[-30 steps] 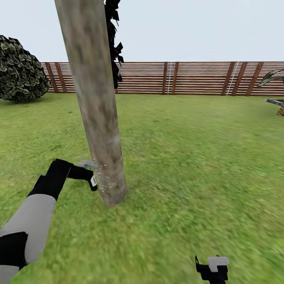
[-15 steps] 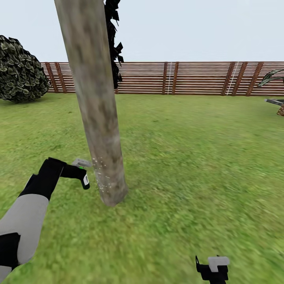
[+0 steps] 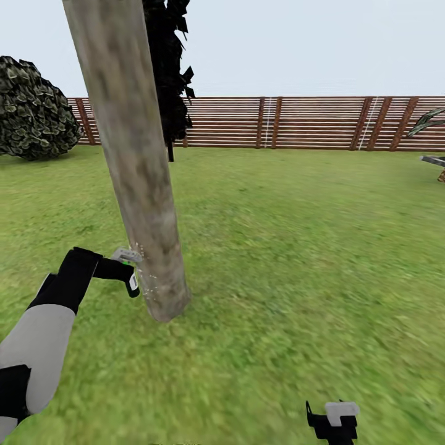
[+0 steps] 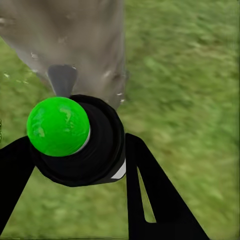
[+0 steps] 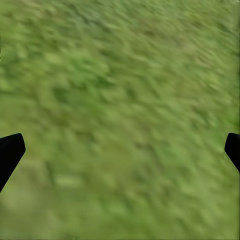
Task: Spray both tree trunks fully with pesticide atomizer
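The tree trunk [image 3: 133, 161], a mottled tan-grey pole, leans up out of the lawn left of centre. My left gripper [image 3: 123, 272] is shut on the pesticide atomizer [image 3: 131, 281], a dark cylinder with a pale band, held just left of the trunk's base. Tiny white droplets speckle the air and bark by its grey nozzle. In the left wrist view the atomizer [image 4: 95, 150] sits between both black fingers [image 4: 150, 200], its cap dot glowing green, with the nozzle pointing at the trunk [image 4: 75, 35]. My right gripper [image 3: 332, 423] hangs low at the right, open over bare grass [image 5: 120, 100].
A brown slatted fence [image 3: 309, 122] closes the lawn at the back. A round dark bush [image 3: 34, 111] stands far left, and a near-black cone-shaped tree [image 3: 167, 74] rises behind the trunk. A striped-leaf plant [image 3: 429, 120] shows at the right edge. Open grass spreads right of the trunk.
The whole view has shifted, so the trunk now appears further left and closer to the atomizer. Earlier, the left gripper drew back slightly left. The right gripper has not moved.
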`<state>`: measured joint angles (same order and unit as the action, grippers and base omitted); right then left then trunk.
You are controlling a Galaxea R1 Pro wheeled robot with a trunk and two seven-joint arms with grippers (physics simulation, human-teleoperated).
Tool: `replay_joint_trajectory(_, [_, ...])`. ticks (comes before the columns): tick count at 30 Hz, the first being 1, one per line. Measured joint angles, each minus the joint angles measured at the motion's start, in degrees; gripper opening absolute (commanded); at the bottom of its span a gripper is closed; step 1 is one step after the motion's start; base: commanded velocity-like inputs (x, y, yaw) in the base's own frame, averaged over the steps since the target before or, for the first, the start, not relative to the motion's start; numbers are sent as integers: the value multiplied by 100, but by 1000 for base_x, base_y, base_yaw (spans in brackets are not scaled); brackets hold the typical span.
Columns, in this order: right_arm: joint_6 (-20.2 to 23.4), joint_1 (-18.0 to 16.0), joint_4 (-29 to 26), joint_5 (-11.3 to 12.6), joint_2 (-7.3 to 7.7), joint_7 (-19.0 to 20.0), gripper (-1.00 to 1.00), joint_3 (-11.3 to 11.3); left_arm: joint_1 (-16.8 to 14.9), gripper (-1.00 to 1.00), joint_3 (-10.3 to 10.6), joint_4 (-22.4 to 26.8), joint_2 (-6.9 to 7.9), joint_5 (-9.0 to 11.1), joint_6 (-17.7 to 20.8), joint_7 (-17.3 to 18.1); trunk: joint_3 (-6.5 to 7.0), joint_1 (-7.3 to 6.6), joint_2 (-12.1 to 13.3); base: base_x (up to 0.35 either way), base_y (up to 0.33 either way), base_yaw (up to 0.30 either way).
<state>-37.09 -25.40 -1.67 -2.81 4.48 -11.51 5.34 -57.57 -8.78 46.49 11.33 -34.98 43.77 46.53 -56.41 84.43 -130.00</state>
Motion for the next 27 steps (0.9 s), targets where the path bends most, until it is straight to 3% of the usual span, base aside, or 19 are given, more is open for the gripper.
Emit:
replay_joint_trajectory(7, [0, 0, 0, 0, -6, 0, 100, 1, 2, -100, -19, -7, 4, -4, -12, -30, 0, 0, 0, 0, -272, 271])
replay_joint_trajectory(14, [0, 0, 0, 0, 3, 0, 100, -7, 14, -100, -34, -9, 4, -4, -18, -59, 0, 0, 0, 0, -272, 34])
replay_joint_trajectory(19, [0, 0, 0, 0, 9, 0, 100, -7, 16, -100, -34, -9, 4, -5, -14, -442, 0, 0, 0, 0, -272, 1])
replay_joint_trajectory(22, [0, 0, 0, 0, 9, 0, 100, -7, 16, -100, -54, -9, 9, 4, -9, -479, 0, 0, 0, 0, -272, 0])
replay_joint_trajectory(27, [1, 0, 0, 0, 4, 0, 100, -6, 24, -100, -246, -60, 29, -21, -23, -685, 0, 0, 0, 0, -272, 24])
